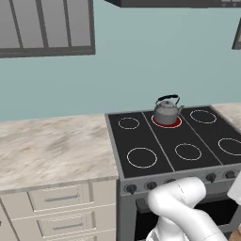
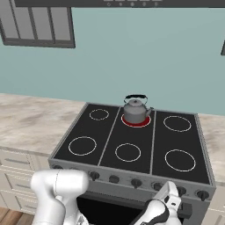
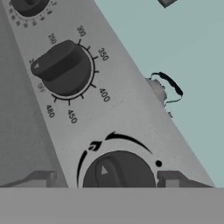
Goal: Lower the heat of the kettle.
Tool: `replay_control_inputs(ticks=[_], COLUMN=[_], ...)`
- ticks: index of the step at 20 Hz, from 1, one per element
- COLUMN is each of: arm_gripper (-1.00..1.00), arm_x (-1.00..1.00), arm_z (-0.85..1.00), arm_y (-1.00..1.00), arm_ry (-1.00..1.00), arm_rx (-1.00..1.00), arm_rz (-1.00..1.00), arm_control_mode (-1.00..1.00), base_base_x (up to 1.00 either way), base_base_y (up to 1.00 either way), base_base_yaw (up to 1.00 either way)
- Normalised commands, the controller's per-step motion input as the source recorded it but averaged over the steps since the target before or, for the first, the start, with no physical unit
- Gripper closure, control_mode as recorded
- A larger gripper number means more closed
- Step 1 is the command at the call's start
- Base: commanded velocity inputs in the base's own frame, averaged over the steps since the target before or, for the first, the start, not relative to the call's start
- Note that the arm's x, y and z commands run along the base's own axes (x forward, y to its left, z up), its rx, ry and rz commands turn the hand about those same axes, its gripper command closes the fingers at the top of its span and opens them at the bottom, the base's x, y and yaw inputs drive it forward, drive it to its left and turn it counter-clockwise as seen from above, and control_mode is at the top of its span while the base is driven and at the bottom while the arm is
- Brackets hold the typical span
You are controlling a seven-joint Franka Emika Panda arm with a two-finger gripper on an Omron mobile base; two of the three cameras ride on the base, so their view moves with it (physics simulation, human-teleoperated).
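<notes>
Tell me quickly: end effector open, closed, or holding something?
End effector: open, holding nothing; its fingertips flank the burner knob without gripping it.

A home kitchen is showing here, rendered rather than real. A black six-ring stove [image 1: 174,141] is sitting at its centre, with a row of dark knobs [image 2: 136,182] running along its front panel. A marble-look counter [image 1: 52,146] with drawers [image 1: 61,197] is lying to the stove's left, grey wall cabinets [image 1: 44,26] are hanging above that, and a kettle [image 1: 165,112] is standing on the stove's glowing red back ring.
</notes>
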Motion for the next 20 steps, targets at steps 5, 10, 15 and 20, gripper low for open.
replay_control_inputs(ticks=[5, 10, 15, 20], arm_gripper=[1.0, 1.0, 1.0, 1.0], arm_x=[0.0, 0.06, 0.13, 0.06], arm_z=[0.0, 0.0, 0.0, 0.0], arm_y=[0.0, 0.03, 0.02, 0.01], arm_ry=[0.0, 0.0, -0.01, -0.01], arm_rx=[0.0, 0.0, 0.0, 0.0], arm_rz=[-0.01, -0.01, -0.01, 0.0], arm_control_mode=[-1.0, -1.0, -1.0, -1.0], base_base_x=[0.0, 0.0, 0.0, 0.0], base_base_y=[0.0, 0.0, 0.0, 0.0], base_base_yaw=[0.0, 0.0, 0.0, 0.0])
